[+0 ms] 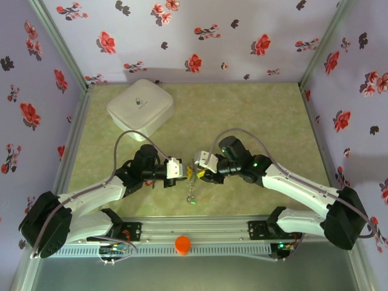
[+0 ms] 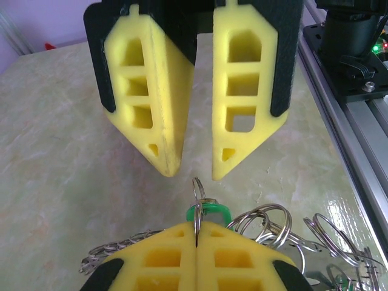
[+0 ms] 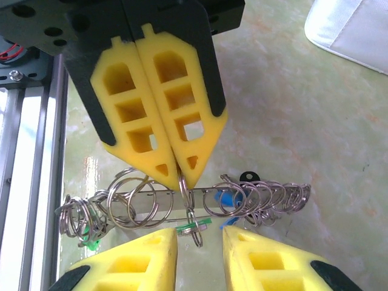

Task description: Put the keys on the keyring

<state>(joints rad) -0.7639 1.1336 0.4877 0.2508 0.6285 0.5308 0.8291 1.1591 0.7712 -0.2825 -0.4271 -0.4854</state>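
a: state of the pincers?
b: left gripper [image 2: 197,229] clenched on a thin metal ring [image 2: 194,193] beside the green tag [image 2: 209,211]. right gripper [image 3: 200,236] released, jaws either side of it.
a: the keys?
b: key bunch [image 1: 191,188] at near centre, between both grippers.
a: recommendation?
b: left holds firm; right closes squarely on that one ring, not its neighbours.

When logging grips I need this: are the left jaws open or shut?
Shut. The left gripper's jaws meet with no gap, pinching a thin metal ring.

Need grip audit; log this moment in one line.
left gripper: shut on ring | right gripper: open, facing ring
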